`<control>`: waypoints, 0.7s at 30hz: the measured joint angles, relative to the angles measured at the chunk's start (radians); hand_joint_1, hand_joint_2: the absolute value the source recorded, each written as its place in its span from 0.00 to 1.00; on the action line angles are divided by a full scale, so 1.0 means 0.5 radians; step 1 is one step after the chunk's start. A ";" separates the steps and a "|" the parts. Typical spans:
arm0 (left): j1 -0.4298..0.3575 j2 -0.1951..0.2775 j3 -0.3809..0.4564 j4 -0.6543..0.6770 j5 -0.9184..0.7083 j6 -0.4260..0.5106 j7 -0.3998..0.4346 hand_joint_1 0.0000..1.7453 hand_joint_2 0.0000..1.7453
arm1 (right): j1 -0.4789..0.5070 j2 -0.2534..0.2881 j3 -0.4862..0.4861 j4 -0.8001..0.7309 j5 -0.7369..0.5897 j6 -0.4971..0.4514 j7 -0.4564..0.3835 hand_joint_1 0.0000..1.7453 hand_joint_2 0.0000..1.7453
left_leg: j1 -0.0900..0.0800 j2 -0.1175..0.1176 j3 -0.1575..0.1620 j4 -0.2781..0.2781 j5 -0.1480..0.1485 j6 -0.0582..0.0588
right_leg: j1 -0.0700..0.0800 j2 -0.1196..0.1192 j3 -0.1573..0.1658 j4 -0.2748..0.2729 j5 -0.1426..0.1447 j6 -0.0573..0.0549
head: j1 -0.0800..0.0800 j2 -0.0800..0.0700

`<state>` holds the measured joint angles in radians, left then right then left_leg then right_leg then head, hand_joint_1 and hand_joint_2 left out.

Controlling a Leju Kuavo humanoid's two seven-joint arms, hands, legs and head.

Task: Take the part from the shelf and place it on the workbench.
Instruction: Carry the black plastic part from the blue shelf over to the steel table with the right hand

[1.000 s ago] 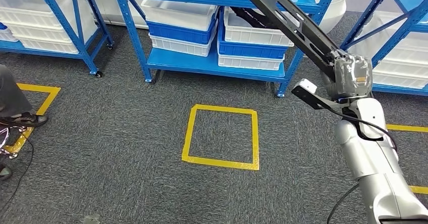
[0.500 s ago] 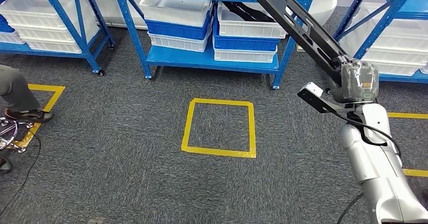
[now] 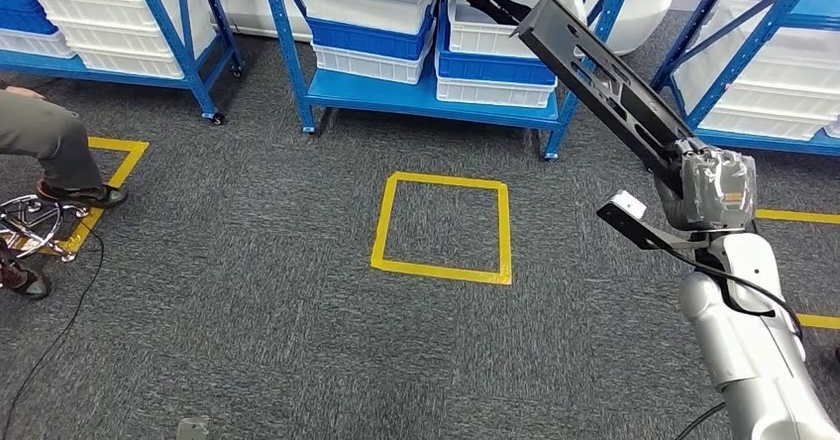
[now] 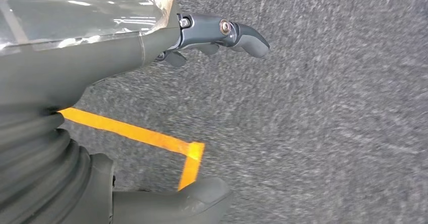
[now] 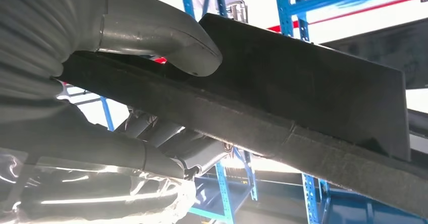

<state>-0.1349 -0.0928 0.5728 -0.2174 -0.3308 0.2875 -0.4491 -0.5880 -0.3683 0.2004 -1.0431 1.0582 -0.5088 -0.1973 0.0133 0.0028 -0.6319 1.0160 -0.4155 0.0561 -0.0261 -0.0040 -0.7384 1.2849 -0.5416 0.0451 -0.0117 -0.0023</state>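
Right hand (image 3: 705,184) grips one end of the long black part (image 3: 594,73), fingers wrapped round it and holding it aloft before the blue shelf (image 3: 436,98), while left hand (image 4: 151,37) hangs open over carpet; placing on the counter remains.

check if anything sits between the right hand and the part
Nothing does. The right hand already grips the long black part; in the right wrist view the thumb presses on the part, with the fingers under it. No workbench is visible.
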 joint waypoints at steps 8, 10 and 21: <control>-0.021 0.012 -0.016 -0.005 -0.012 -0.002 -0.003 0.00 1.00 | 0.029 0.039 -0.009 -0.074 0.019 0.021 -0.026 0.93 1.00 | -0.007 0.012 -0.178 -0.017 0.228 -0.088 | 0.028 0.010 0.543 -0.585 -0.034 -0.013 | -0.014 0.000; -0.017 0.017 -0.015 -0.004 -0.011 -0.001 -0.006 0.00 1.00 | 0.023 0.052 -0.007 -0.073 0.022 0.055 -0.034 0.93 1.00 | 0.002 0.007 -0.197 0.003 0.179 -0.107 | 0.013 0.002 0.507 -0.573 0.010 -0.053 | -0.018 0.000; -0.014 0.021 -0.012 -0.005 0.005 0.000 -0.021 0.00 1.00 | -0.103 0.128 0.014 -0.042 -0.038 0.170 -0.107 0.93 1.00 | -0.003 -0.014 0.197 0.094 -0.191 -0.083 | 0.048 -0.007 0.203 -0.541 0.283 -0.077 | -0.029 0.000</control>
<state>-0.1418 -0.0825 0.5670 -0.2201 -0.3283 0.2874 -0.4595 -0.6396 -0.3043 0.2071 -1.0642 1.0394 -0.4238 -0.2510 0.0119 -0.0043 -0.5334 1.0629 -0.5110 0.0145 -0.0020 -0.0076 -0.6367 1.0143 -0.4001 0.0065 -0.0263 -0.0023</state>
